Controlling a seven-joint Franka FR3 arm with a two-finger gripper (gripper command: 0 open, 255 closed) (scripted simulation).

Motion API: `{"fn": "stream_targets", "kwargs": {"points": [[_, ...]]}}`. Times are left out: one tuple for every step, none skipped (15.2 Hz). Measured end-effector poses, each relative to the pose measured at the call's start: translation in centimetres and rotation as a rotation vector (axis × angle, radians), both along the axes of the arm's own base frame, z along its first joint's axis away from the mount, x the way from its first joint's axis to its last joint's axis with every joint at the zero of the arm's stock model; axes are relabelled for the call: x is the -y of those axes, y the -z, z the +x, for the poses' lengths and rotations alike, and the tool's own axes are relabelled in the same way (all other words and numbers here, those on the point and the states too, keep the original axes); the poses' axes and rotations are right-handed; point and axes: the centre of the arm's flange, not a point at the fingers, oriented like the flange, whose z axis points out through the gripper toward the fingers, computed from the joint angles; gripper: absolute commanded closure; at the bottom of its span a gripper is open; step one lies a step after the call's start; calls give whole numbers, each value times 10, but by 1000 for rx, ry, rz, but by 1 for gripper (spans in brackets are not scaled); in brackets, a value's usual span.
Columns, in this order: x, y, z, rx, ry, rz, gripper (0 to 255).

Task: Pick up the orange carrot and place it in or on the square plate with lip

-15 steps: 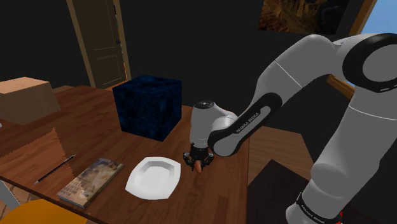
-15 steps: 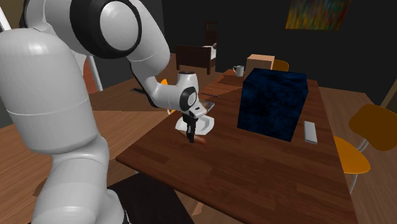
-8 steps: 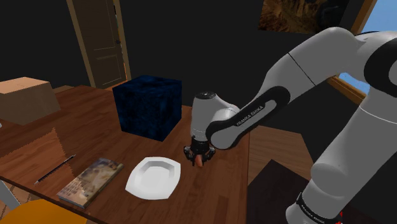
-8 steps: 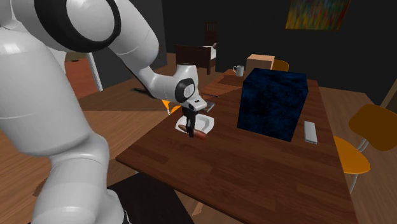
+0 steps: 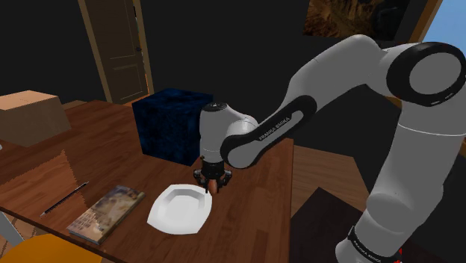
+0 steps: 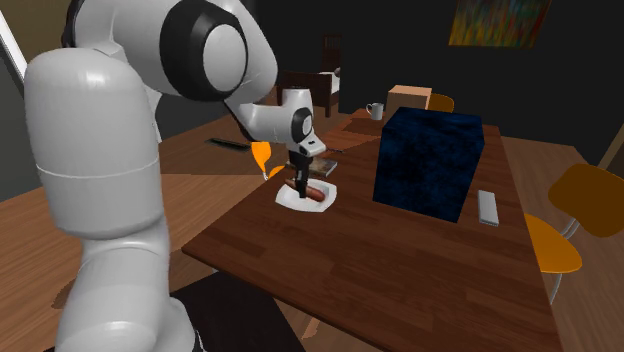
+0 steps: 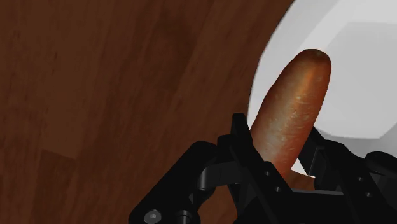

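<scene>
My black gripper (image 5: 212,181) is shut on the orange carrot (image 5: 214,185), holding it in the air just above the white square plate (image 5: 179,210), over the plate's edge at the shoulder view's right. In the second exterior view the carrot (image 6: 312,194) lies nearly level under the gripper (image 6: 299,187), above the plate (image 6: 303,203). In the wrist view the carrot (image 7: 291,124) sticks out between the two fingers (image 7: 245,146), its tip over the plate's rim (image 7: 286,44); the gripper (image 7: 283,167) clasps its thick end.
A dark blue box (image 5: 173,125) stands behind the plate. A book (image 5: 107,213) and a pen (image 5: 64,198) lie at the plate's left in the shoulder view, with a cardboard box (image 5: 30,116) farther left. Orange chairs (image 6: 548,250) stand by the table's far side.
The arm has carried the carrot from the bare wood toward the shoulder view's left, bringing it over the plate's edge. The fingers have stayed shut on it.
</scene>
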Motion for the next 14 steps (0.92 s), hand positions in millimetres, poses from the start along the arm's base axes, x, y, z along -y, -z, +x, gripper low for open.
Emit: {"fn": "stream_targets", "kwargs": {"points": [[-13,3,9,0,0,1,255],[-23,2,16,0,0,0,255],[-32,4,22,0,0,0,255],[-45,1,34,1,0,0,255],[-55,2,43,1,1,0,255],[-64,4,49,1,1,0,255],[-73,5,58,1,1,0,255],[-81,4,62,1,1,-1,255],[-86,6,65,1,1,-1,255],[-88,10,67,1,2,-1,255],[-89,14,67,1,2,-1,255],[-89,19,68,1,2,-2,255],[-89,24,68,1,2,-2,255],[-89,29,69,1,2,-2,255]]}}
